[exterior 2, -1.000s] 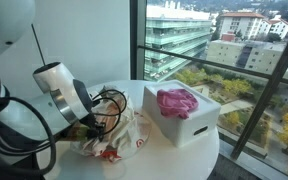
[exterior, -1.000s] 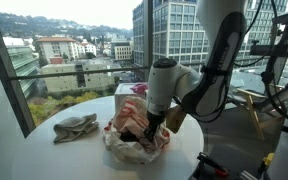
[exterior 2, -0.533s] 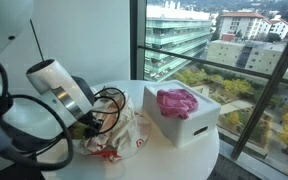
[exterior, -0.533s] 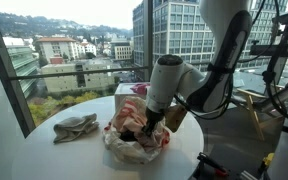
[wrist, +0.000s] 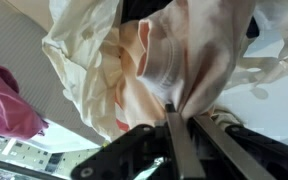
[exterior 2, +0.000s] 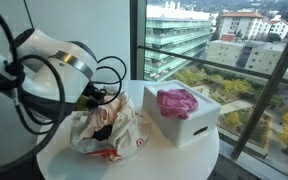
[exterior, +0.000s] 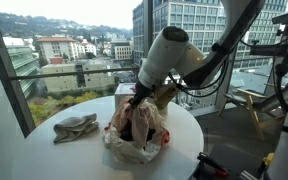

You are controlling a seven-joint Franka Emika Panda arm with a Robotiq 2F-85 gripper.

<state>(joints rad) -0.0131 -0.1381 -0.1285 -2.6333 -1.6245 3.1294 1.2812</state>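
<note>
- My gripper (exterior 2: 97,98) pinches a pale pink cloth in the white plastic bag (exterior 2: 112,134) with red print.
- The bag's bottom rests on the round table (exterior 2: 174,162).
- Just beside it stands a white box (exterior 2: 191,127) with a pink cloth (exterior 2: 177,101) on top.

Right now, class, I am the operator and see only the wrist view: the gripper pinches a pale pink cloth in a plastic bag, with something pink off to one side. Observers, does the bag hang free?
Observer: No. In both exterior views the plastic bag sits on a round table, and the gripper pinches a pale pink cloth in it.
Operator: What stands beside it?
Observer: A white box, with a pink cloth lying on it.
Operator: Is anything else on the table?
Observer: A grey cloth lies crumpled on a different side of the bag from the box, clear of the bag.
</note>
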